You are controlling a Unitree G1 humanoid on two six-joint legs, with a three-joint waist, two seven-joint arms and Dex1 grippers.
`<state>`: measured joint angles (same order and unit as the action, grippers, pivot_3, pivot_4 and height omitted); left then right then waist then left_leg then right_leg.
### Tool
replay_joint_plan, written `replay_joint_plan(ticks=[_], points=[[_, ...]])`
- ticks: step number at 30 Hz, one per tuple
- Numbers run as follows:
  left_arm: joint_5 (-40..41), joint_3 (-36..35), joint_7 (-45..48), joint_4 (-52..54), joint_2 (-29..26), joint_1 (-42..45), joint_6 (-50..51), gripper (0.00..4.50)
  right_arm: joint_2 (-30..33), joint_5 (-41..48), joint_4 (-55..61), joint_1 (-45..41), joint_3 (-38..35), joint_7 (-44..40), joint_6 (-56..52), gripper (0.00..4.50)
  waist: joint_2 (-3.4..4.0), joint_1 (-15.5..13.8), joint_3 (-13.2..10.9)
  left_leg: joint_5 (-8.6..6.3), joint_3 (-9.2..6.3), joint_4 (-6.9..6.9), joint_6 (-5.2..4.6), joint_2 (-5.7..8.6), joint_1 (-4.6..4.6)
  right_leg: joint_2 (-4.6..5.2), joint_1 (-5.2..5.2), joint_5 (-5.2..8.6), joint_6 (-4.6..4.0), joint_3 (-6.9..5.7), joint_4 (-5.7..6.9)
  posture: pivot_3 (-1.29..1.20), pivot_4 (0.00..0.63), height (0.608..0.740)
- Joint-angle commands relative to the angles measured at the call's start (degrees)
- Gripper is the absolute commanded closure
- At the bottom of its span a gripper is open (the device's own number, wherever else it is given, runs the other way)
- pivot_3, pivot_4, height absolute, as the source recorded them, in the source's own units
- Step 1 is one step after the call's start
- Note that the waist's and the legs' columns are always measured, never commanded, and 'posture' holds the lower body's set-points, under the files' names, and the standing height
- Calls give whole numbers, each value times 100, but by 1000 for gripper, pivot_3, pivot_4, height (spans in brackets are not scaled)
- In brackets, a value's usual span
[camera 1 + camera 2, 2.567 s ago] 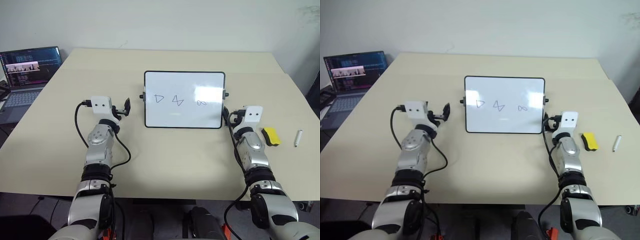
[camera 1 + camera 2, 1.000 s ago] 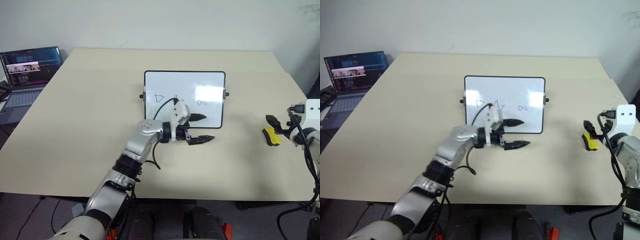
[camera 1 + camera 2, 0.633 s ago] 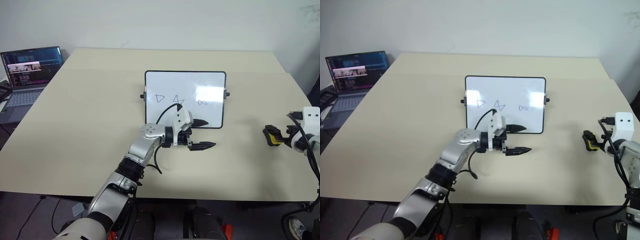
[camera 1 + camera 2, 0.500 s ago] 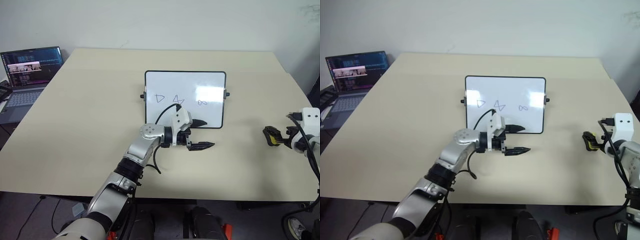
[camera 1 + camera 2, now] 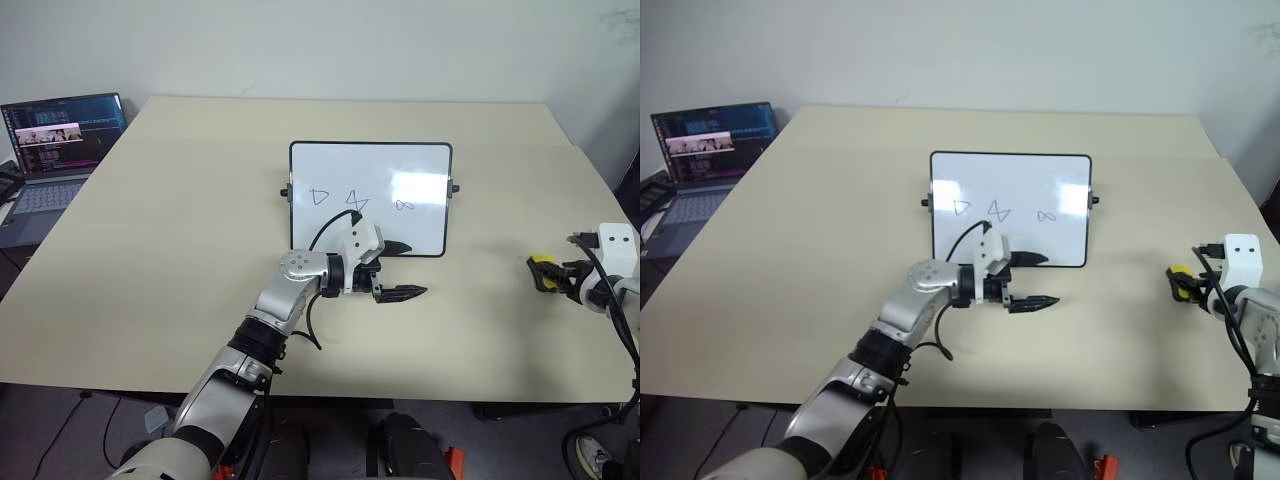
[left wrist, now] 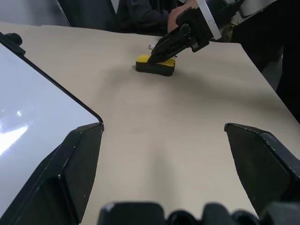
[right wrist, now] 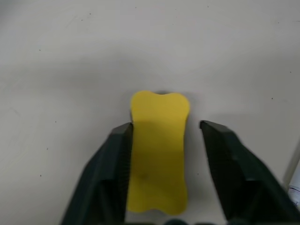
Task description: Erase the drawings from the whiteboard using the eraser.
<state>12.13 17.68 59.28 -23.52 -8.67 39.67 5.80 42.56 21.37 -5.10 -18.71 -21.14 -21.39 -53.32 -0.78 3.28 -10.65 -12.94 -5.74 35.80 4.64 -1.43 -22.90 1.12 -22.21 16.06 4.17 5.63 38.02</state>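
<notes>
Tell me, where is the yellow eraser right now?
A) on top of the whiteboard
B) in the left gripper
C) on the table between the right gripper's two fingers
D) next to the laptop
C: the right wrist view shows the eraser lying on the table between the two fingers of the right gripper, one finger against its side and a gap at the other.

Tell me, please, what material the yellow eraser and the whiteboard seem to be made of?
The eraser looks like soft matte foam or plastic: flat bright yellow, no shine, rounded waisted outline, with a darker base layer seen from the left wrist, maybe felt. The whiteboard appears to be a glossy coated panel, since a bright reflection shows on it, inside a thin black frame, probably plastic.
</notes>
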Motion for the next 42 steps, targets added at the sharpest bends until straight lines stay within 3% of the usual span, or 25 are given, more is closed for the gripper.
replay_joint_plan(ticks=[1,3,4,17,20,31,42], points=[[-13,-86,-12,228,9,0,-20,0,49,-65,79,41,-35,-11,24,3596,0,0,0,0,0,0,0,0,0,0,0,0,0,0,0,0,150,740],[-13,-83,-17,232,14,0,-10,0,37,-63,97,53,-24,-7,8,4316,0,-1,0,0,0,0,0,0,0,0,0,0,0,0,0,0,150,740],[-14,-83,-20,231,16,3,-7,0,28,-62,105,56,-15,-4,0,4452,0,-1,0,0,0,0,0,0,0,0,1,0,0,0,0,0,150,740],[-13,-135,-66,224,-10,32,35,0,-52,30,263,5,47,-70,-43,4452,0,2,0,0,-1,2,0,0,2,0,3,0,0,-1,1,0,150,740],[-24,-133,-75,216,-36,-6,7,0,-33,107,356,-103,-69,-33,-148,3861,0,2,0,0,-1,3,0,0,2,0,3,0,0,-1,2,0,150,740],[-33,-102,-76,62,9,91,-56,0,93,265,693,-239,-377,59,-505,16,0,-3,0,0,-2,3,0,0,0,0,2,0,0,-2,1,0,150,740],[5,-116,-9,36,112,134,-55,0,19,185,267,-355,-801,547,-589,16,0,-5,0,0,-1,3,0,0,0,0,2,0,0,-1,1,0,150,740]])
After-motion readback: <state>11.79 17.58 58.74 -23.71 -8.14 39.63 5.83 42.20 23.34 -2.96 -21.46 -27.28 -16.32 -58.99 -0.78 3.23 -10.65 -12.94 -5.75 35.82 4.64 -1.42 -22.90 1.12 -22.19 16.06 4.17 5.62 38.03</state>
